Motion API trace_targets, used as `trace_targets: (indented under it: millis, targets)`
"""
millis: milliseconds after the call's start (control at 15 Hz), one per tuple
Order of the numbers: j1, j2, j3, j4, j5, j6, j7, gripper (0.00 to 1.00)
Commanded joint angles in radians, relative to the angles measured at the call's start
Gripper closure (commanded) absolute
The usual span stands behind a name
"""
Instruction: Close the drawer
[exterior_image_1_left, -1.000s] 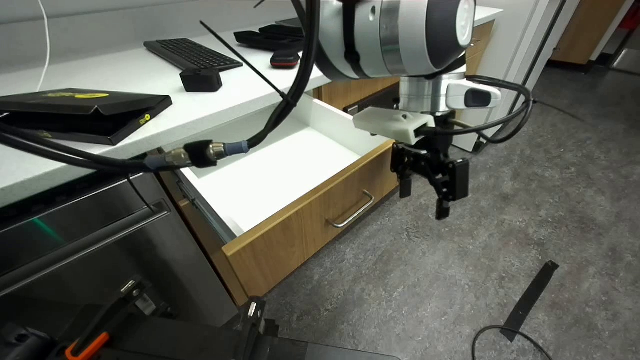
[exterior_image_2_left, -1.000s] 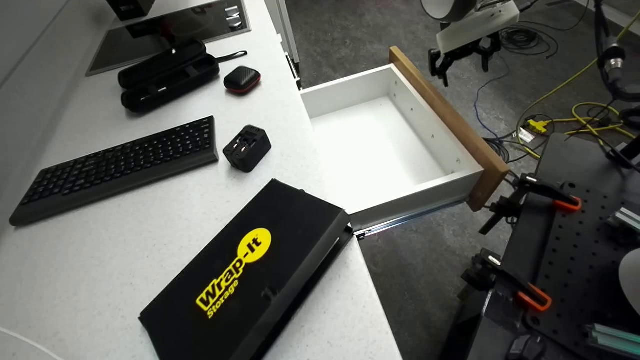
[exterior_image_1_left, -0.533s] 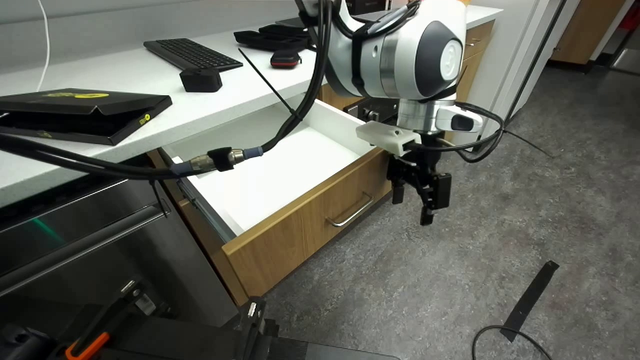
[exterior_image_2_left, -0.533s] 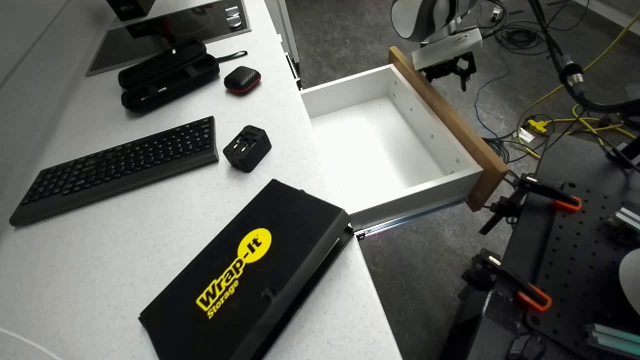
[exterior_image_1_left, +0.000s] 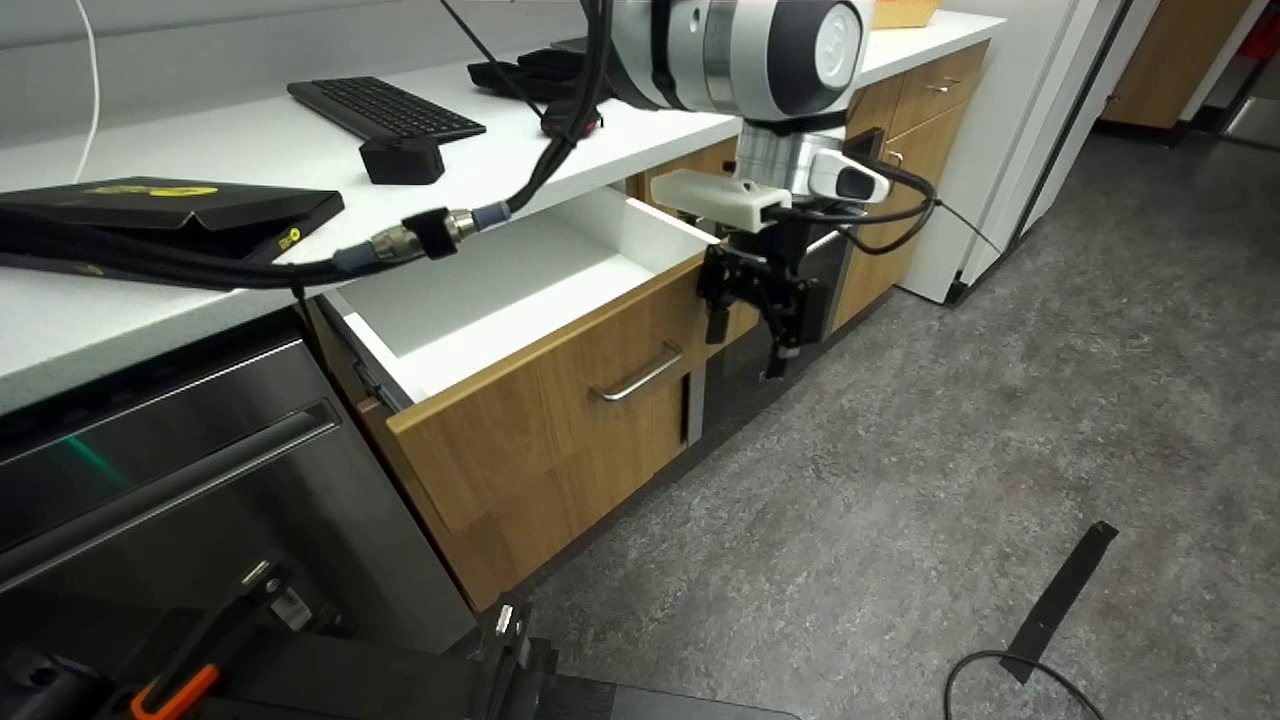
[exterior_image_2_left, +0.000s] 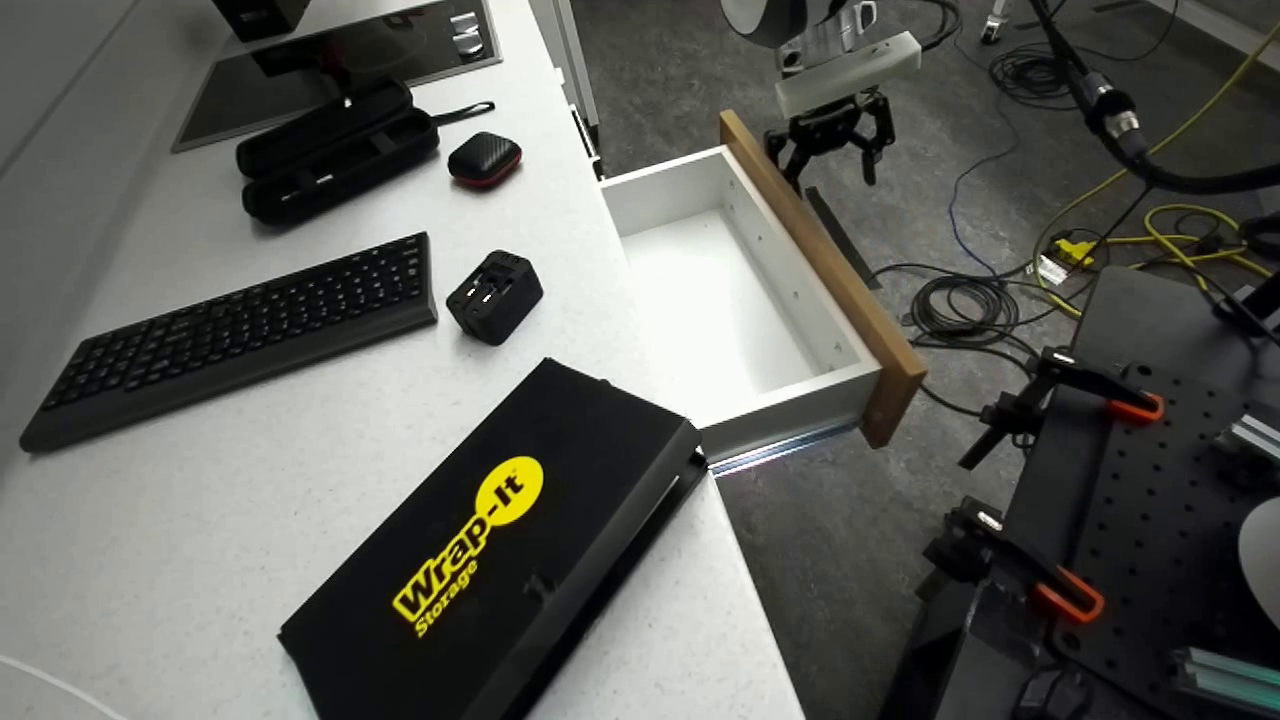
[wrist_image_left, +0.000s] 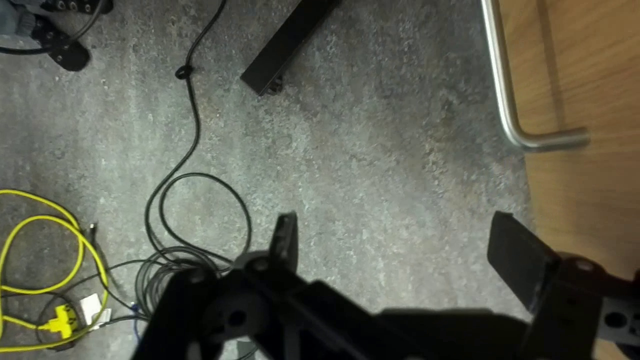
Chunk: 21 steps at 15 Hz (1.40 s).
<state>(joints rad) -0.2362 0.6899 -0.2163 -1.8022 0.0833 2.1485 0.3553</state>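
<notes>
Two fingers (wrist_image_left: 520, 262) of my gripper (wrist_image_left: 395, 232) were spread wide, with grey floor (wrist_image_left: 380, 155) showing between them in the wrist view. From the centre of that view I had the drawer (wrist_image_left: 590, 200) at three o'clock, its silver handle (wrist_image_left: 504, 82) near two, and a yellow plug (wrist_image_left: 64, 321) on the floor at eight.

The drawer stood partly open in both exterior views, its white inside (exterior_image_2_left: 715, 300) in sight. In an exterior view it stuck out from beneath the worktop (exterior_image_1_left: 230, 145) toward five o'clock, and my gripper hung between two and three o'clock from the handle, fingers pointing down, just beside the end of the wooden front (exterior_image_1_left: 560, 395). I could not tell whether it touched the wood.

From the centre of an exterior view, a keyboard (exterior_image_2_left: 235, 340) lay on the worktop at nine o'clock, with a black block (exterior_image_2_left: 495, 298) just off its end. A small case (exterior_image_2_left: 485, 160) with a red edge sat near eleven, a long open case (exterior_image_2_left: 340, 155) at ten, and a black box (exterior_image_2_left: 500, 540) lettered "Wrap-It Storage" between seven and eight. Two clamps (exterior_image_2_left: 1022, 560) with orange trim showed at three and four.
</notes>
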Motion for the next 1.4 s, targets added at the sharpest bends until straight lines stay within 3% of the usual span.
trace_targets:
  millis: [0, 400, 467, 1333]
  targets:
    - [0.012, 0.018, 0.071, 0.086, 0.045, -0.136, -0.088, 0.0]
    - [0.063, 0.158, 0.09, 0.282, 0.021, -0.245, -0.051, 0.0]
    - [0.069, 0.092, 0.082, 0.178, 0.018, -0.183, -0.056, 0.0]
    - [0.069, 0.261, 0.085, 0.345, 0.039, -0.204, -0.002, 0.0]
